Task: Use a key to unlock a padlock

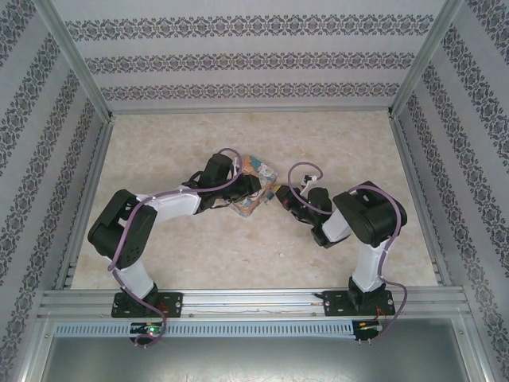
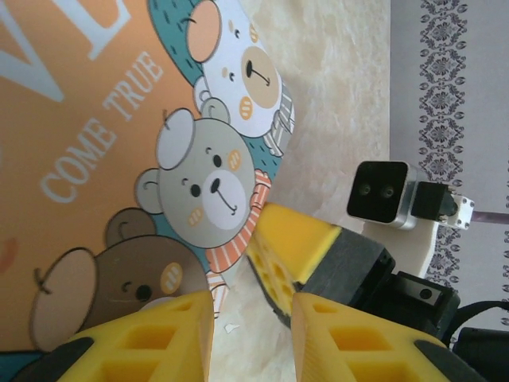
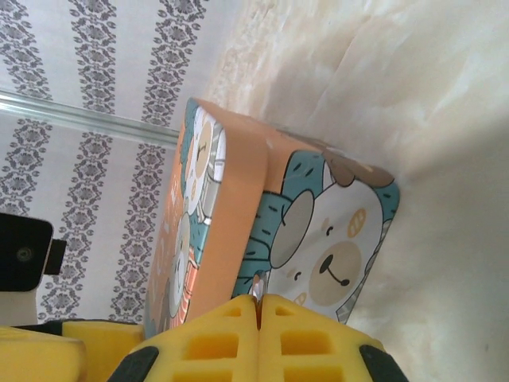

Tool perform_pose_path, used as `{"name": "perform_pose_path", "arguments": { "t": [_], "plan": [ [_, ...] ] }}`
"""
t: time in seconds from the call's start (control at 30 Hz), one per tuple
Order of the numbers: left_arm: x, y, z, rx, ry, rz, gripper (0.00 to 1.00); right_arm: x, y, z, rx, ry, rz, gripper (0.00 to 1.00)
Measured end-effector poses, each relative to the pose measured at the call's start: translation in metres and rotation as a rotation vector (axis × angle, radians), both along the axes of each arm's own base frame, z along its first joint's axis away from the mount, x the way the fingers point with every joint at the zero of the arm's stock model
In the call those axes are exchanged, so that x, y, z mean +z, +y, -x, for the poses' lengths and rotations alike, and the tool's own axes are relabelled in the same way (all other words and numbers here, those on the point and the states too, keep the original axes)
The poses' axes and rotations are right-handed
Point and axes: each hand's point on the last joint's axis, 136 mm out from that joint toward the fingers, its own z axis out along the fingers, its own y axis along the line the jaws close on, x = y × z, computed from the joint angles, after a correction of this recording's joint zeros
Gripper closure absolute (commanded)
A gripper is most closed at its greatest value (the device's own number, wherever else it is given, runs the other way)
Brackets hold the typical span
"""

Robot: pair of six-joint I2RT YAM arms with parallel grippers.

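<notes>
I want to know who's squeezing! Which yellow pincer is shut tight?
The right pincer: its fingers press together on the tiny key. The left pincer shows a gap.

A cream, marbled tabletop (image 1: 238, 255) fills the middle of the top external view, evenly and softly lit. Three panels box it in, papered white with grey damask bands: the back wall (image 1: 254, 60) across the top of the frame, the left wall (image 1: 40, 143) and the right wall (image 1: 477, 143) slanting down the sides. Aluminium posts (image 1: 75, 60) rise at the two far corners. A slotted aluminium rail (image 1: 254, 301) runs along the near edge, with a plain grey surface (image 1: 254, 358) below it at the bottom of the frame.
</notes>
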Motion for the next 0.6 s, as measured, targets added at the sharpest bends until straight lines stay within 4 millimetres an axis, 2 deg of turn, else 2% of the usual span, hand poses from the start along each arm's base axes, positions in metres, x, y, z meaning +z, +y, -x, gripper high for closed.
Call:
{"name": "perform_pose_path", "arguments": {
  "t": [0.13, 0.37, 0.5, 0.6],
  "plan": [
    [-0.001, 0.011, -0.004, 0.001, 0.005, 0.000, 0.68, 0.011, -0.009, 0.003, -0.013, -0.031, 0.018, 1.00],
    [-0.001, 0.032, -0.021, 0.019, 0.000, -0.024, 0.68, 0.055, -0.018, 0.010, -0.001, -0.145, 0.081, 1.00],
    [-0.001, 0.038, -0.038, 0.020, -0.005, -0.032, 0.68, 0.077, -0.021, 0.021, 0.031, -0.200, 0.145, 1.00],
    [-0.001, 0.042, -0.052, 0.022, -0.012, -0.039, 0.68, 0.084, -0.023, 0.031, 0.065, -0.210, 0.193, 1.00]
  ]
}}
